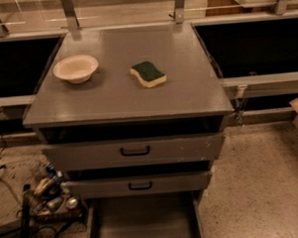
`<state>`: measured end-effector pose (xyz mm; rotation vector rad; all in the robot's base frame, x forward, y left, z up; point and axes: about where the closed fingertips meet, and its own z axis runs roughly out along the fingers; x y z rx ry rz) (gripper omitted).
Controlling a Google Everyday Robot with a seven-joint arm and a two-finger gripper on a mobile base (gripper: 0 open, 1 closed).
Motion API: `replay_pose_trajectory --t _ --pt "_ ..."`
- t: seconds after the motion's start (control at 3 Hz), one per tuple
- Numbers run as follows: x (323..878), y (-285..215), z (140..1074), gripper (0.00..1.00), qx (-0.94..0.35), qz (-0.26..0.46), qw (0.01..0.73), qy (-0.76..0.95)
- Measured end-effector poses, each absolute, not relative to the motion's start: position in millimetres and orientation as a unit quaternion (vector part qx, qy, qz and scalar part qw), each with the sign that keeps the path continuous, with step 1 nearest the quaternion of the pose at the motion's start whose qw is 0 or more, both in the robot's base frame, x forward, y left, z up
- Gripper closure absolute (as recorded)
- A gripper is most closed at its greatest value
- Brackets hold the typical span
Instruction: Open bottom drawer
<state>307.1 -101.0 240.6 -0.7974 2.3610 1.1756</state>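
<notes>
The grey cabinet has three drawers under its flat top (187,97). The bottom drawer (143,223) stands pulled out toward the camera. Its plain grey tray shows between its two side rails, and its front and handle are cut off by the lower frame edge. Above it are the mid-sized drawer front (191,181) and the tallest drawer front (190,148), each with a black bar handle and each slightly ajar. My gripper is not in view.
A cream bowl (75,68) and a green-and-yellow sponge (148,74) lie on the cabinet top. Cables and small clutter (48,195) sit on the floor at the left. Speckled floor (261,185) lies to the right. Dark bays flank the cabinet.
</notes>
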Motion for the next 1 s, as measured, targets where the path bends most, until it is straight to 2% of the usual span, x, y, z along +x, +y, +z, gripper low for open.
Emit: replay_pose_trajectory --t 0.33,0.67,1.0 --pt "247 -122 246 0.00 -0.294 0.433 0.189 0.831" --pt "247 -122 246 0.00 -0.294 0.433 0.188 0.831" --pt "257 -128 258 0.00 -0.272 0.415 0.232 0.837"
